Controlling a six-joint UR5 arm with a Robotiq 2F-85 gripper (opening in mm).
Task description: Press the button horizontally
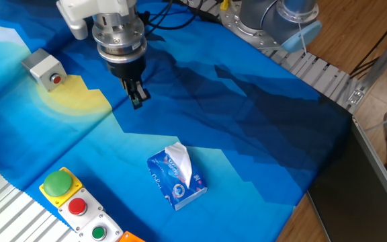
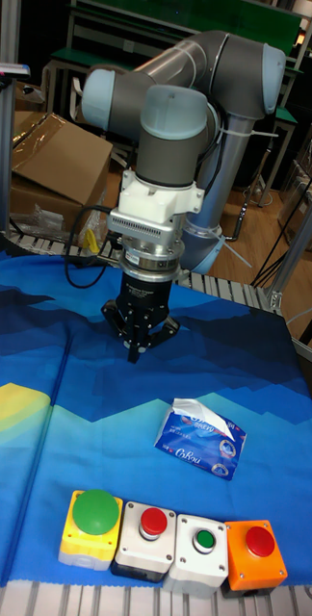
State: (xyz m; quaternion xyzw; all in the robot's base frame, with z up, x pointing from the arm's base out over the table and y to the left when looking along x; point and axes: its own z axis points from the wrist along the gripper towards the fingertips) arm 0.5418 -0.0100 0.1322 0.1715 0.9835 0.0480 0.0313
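Fixed view, clock refs taken in that pic (12 = top edge).

Task obj: small round red button (image 1: 56, 79) set in one side face of a small light-grey cube box (image 1: 43, 68). Box sits on the blue printed cloth (image 1: 247, 134), near its left edge, at the rim of the yellow patch. Button face looks toward approx 4–5 o'clock, i.e. out over the cloth, so its press axis runs roughly level with the table. Box not visible in tall fixed view.

End effector: black two-finger gripper (image 1: 137, 98), pointing down, tips well above the cloth – no contact. Fingertips read as one dark point in both views, no gap seen, nothing between them → looks clenched on nothing.

Key relation: button lies at approx 9–10 o'clock from the gripper tips, well apart, clear cloth between. Gripper is on the side the button faces but a bit off its axis.

Judgement: press not yet made. Next move prob. needs a sideways run toward 9–10 o'clock at button height, lined up so the tip meets the red cap square on, not the grey face.

Risk: box is light-looking and loose on cloth; off-centre push may skid or spin it.

Others: blue tissue pack (image 1: 177, 176) at 5 o'clock from gripper, well apart; green dome button on yellow panel (image 1: 58, 181) at front edge – not targets.
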